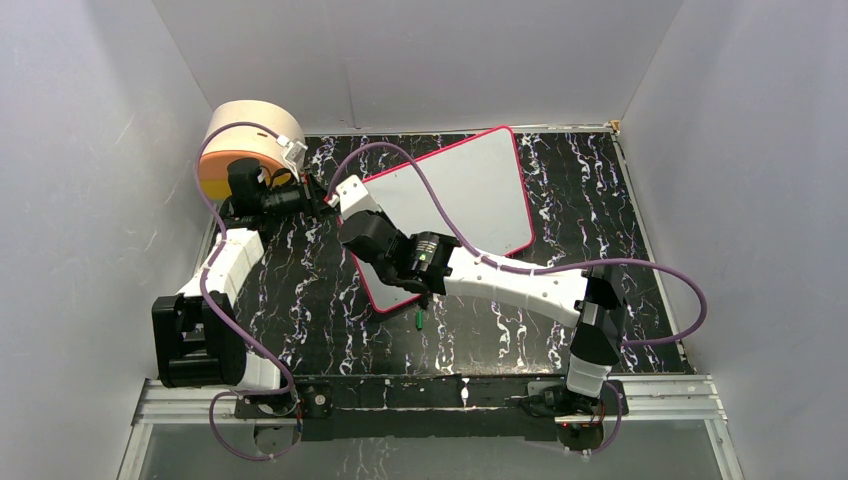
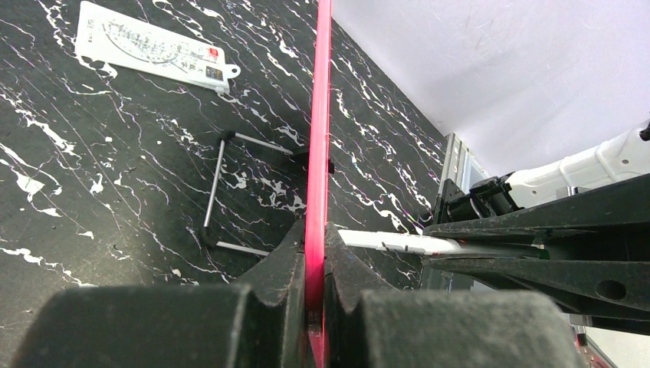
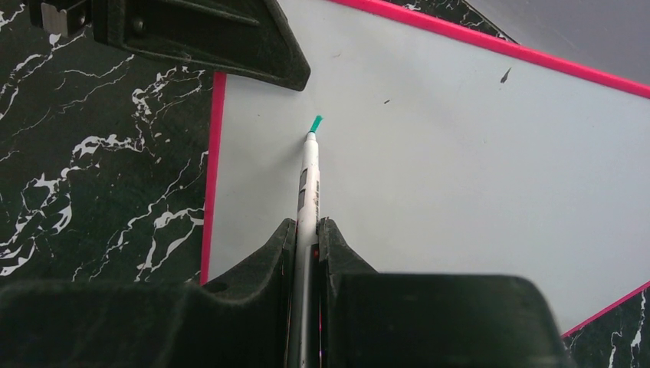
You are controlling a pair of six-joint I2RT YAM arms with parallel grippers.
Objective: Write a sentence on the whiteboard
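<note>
Right wrist view: whiteboard (image 3: 460, 192) was blank but for a short teal stroke, mid-table; sentence just begun. Right gripper (image 3: 306, 228) pinched pen (image 3: 309, 176), teal tip toward twelve o'clock; left gripper (image 2: 314, 239) clamped the rim at eleven o'clock.

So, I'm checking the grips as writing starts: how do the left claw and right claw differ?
The left claw is shut on the pink rim of the whiteboard; the right claw is shut on a white pen. The left claw sits at the board's edge, the right claw over its face. Both are black, each gripping something.
</note>
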